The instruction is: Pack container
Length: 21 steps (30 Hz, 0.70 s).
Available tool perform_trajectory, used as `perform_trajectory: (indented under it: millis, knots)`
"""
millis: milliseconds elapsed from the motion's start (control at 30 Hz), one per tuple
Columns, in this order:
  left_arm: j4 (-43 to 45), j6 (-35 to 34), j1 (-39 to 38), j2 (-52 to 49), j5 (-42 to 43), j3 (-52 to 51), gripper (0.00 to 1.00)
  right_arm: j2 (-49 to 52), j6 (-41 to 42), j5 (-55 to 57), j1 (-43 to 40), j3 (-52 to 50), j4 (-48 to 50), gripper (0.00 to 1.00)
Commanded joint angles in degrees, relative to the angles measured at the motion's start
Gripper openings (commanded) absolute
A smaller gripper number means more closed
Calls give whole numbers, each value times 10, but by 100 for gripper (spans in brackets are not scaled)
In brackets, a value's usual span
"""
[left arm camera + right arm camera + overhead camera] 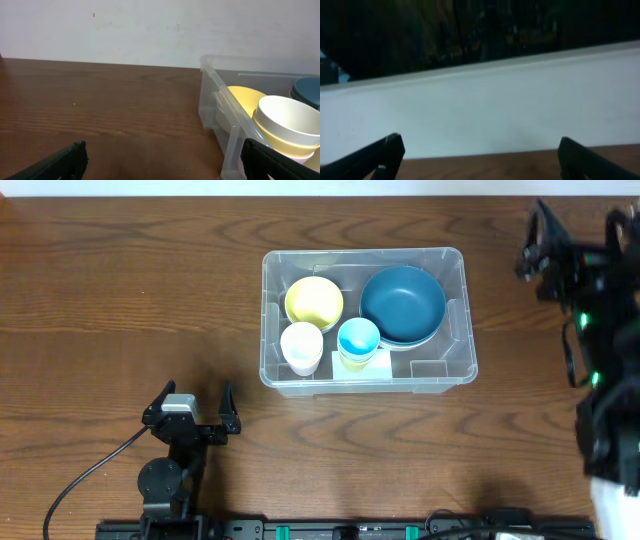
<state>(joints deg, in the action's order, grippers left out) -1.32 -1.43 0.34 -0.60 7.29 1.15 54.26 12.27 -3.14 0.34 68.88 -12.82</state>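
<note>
Container (455,330) upright, mouth up, long axis running left-right, left gripper (194,398) and right gripper (578,218) both spread wide, empty

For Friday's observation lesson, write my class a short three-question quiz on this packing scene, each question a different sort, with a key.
1. True or false: the left gripper holds the white cup.
2. Which is the widest dish in the container? A yellow bowl; B dark blue bowl; C light blue cup.
3. Fill in: the jaws of the right gripper stand ___.
Key: 1 false; 2 B; 3 open.
</note>
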Motion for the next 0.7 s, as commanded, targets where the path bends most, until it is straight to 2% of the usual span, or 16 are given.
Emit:
perform_trajectory:
  millis: [0, 167, 367, 500, 667]
  knots:
    - [-21, 3, 3, 4, 7, -9, 98, -82, -58, -31, -9, -118, 74, 99]
    - [-21, 3, 3, 4, 7, -9, 98, -202, -83, -31, -9, -287, 182, 99]
    - [-21, 3, 3, 4, 7, -9, 98, -336, -81, -31, -8, -447, 214, 99]
    - [-21, 3, 3, 4, 7, -9, 98, -414, -81, -40, -8, -521, 214, 99]
    - [-21, 3, 3, 4, 7, -9, 98, -450, -81, -52, -8, -564, 214, 99]
